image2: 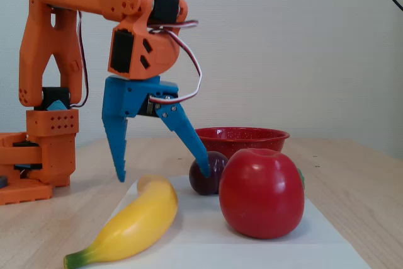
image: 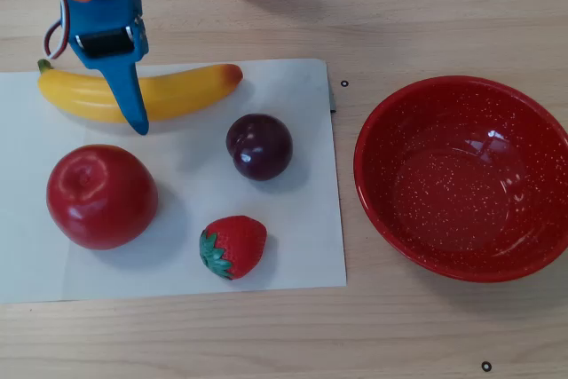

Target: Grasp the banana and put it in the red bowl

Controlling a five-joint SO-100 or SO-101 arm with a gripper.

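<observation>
we hold the gripper [image2: 162, 176] spread wide above the banana [image2: 129, 227], one finger to each side, ready to descend; the red bowl [image: 466, 177] waits well apart.

One banana [image: 177, 92], one apple [image: 101, 195], one plum [image: 258, 146], one strawberry [image: 234, 247], one red bowl [image: 465, 178]

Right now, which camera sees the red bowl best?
The overhead view: the whole red bowl shows, round, empty inside. In the fixed view only its rim and upper wall peek out behind the apple and plum.
</observation>
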